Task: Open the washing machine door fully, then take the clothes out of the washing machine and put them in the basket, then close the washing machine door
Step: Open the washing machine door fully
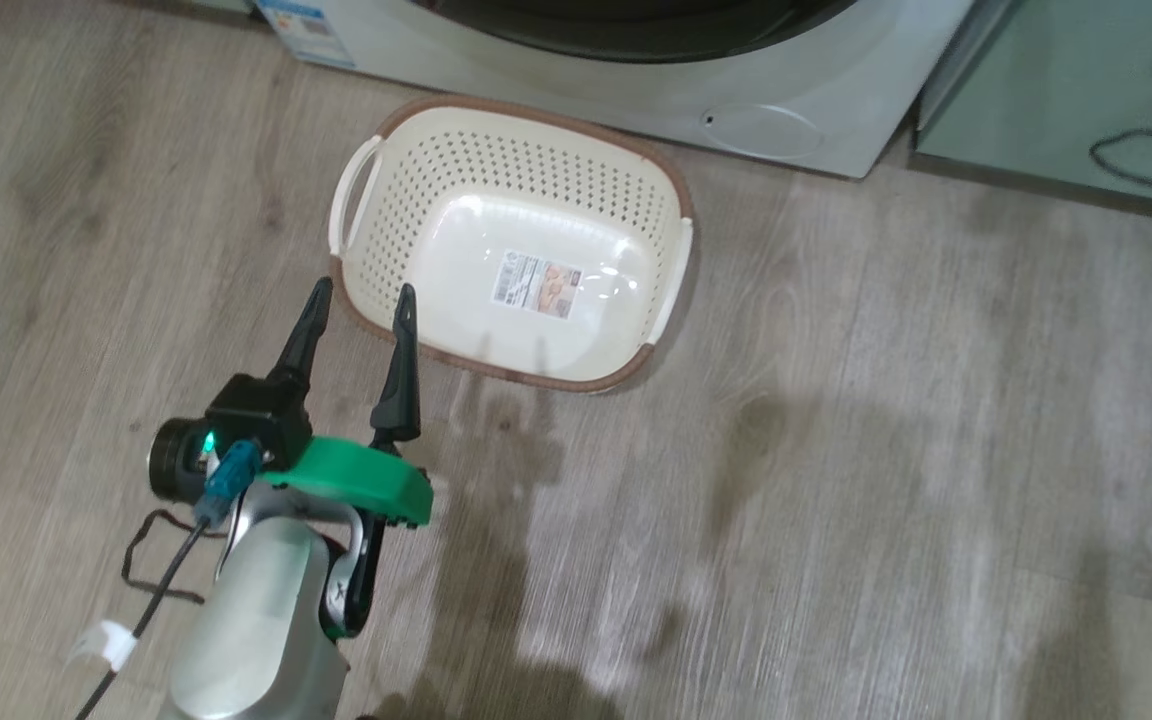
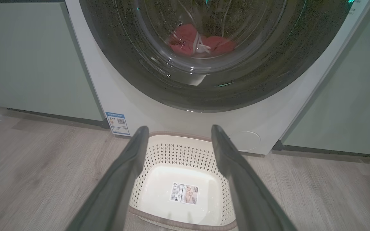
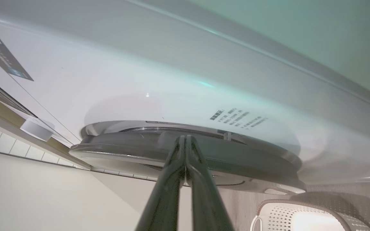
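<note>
The washing machine (image 2: 133, 109) is white, and its door (image 2: 124, 64), black-rimmed with a glass bowl, lies against the front. The red clothes (image 2: 201, 43) with white parts show through the glass, inside the drum. On the floor just in front stands the cream basket (image 1: 536, 165), with nothing but a label inside. My left gripper (image 1: 361, 295) hangs open over the basket's near left corner, its fingers (image 2: 120, 179) framing the basket (image 2: 185, 150). My right gripper (image 3: 185, 138) is shut, with its tips at the edge of the door rim (image 3: 236, 157), holding nothing that I can see.
Pale green cabinets (image 2: 30, 57) flank the washer on both sides, the right one (image 1: 1056, 90) with a dark cable (image 1: 1146, 160) lying by it. A blue label (image 2: 117, 123) and a round filter cap (image 1: 766, 128) mark the washer's lower front. Wood-look floor (image 1: 886, 450) spreads around the basket.
</note>
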Controlling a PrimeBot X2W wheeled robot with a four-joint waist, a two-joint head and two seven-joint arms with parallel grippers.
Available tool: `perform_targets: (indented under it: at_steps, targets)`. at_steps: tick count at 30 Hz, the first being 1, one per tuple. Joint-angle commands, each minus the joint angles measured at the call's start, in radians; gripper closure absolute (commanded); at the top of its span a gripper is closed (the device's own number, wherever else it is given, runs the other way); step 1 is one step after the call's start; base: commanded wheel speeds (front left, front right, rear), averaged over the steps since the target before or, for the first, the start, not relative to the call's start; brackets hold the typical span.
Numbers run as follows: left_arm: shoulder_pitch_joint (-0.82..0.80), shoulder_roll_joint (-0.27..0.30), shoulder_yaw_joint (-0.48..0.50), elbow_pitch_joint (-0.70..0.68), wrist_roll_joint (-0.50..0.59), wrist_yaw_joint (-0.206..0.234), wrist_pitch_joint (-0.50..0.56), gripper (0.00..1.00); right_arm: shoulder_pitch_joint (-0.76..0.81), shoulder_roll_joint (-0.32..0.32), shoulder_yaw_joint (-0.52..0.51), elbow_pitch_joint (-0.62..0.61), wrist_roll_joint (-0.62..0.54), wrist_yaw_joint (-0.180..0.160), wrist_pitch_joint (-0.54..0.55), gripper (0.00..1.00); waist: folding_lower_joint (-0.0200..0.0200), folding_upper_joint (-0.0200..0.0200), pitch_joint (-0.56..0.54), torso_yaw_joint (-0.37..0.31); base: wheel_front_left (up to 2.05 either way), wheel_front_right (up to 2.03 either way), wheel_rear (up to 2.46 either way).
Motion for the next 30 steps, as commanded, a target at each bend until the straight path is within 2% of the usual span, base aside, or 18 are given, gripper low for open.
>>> perform_targets:
  at_steps: [1, 14, 30]
  targets:
    - [-0.032, 0.012, 0.023, -0.032, -0.011, 0.010, -0.007, 0.00, -0.062, -0.004, 0.023, -0.019, -0.019, -0.001, 0.010, 1.00, -0.0001, 0.0000, 0.019, 0.018, 0.00, 0.00, 0.00]
    - [-0.060, 0.012, -0.015, -0.040, -0.045, 0.026, -0.007, 0.00, -0.228, 0.006, 0.105, 0.081, -0.077, -0.001, 0.045, 1.00, -0.0001, 0.0000, 0.068, 0.069, 0.00, 0.00, 0.00]
    - [-0.084, 0.012, -0.041, -0.052, -0.074, 0.041, -0.007, 0.00, -0.321, 0.027, 0.175, 0.106, -0.088, -0.001, 0.093, 1.00, -0.0001, 0.0000, 0.112, 0.105, 0.00, 0.00, 0.00]
